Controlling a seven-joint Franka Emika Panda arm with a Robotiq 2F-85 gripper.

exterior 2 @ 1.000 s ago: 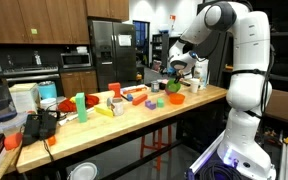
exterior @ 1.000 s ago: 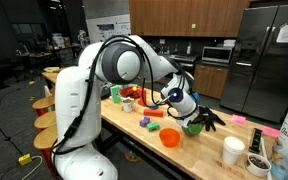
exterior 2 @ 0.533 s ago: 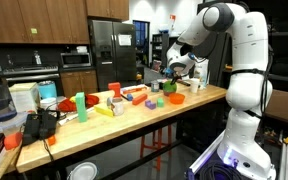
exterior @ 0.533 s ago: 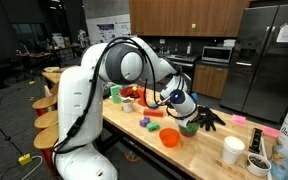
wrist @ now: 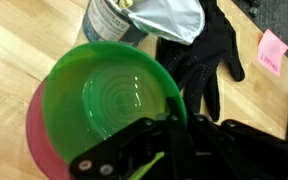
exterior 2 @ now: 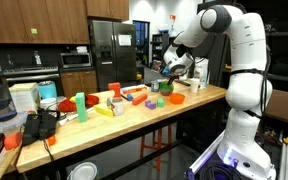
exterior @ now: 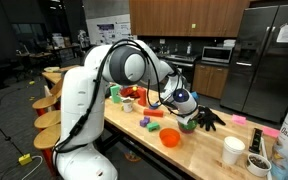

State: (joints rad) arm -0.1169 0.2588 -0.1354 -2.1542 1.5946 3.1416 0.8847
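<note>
My gripper (wrist: 176, 112) is shut on the rim of a green bowl (wrist: 109, 100), one finger inside the wall and one outside. The bowl is empty and fills the left of the wrist view. A red-pink rim (wrist: 31, 140) shows under the bowl's left edge. In both exterior views the gripper (exterior: 188, 113) (exterior 2: 171, 78) hangs low over the wooden table (exterior: 134, 135), with the green bowl (exterior: 193, 127) (exterior 2: 170, 88) at its tip. An orange bowl (exterior: 170, 137) (exterior 2: 175, 99) sits just beside it.
A black glove (wrist: 199, 55) (exterior: 210, 119) lies right behind the bowl, next to a tin can (wrist: 112, 22) with a white bag (wrist: 172, 15). A pink note (wrist: 272, 50) lies further off. White cups (exterior: 233, 151) stand at one table end, and coloured blocks (exterior 2: 114, 104) cover the other.
The arm has shifted slightly over the table with the green bowl still gripped. The jaws have stayed shut.
</note>
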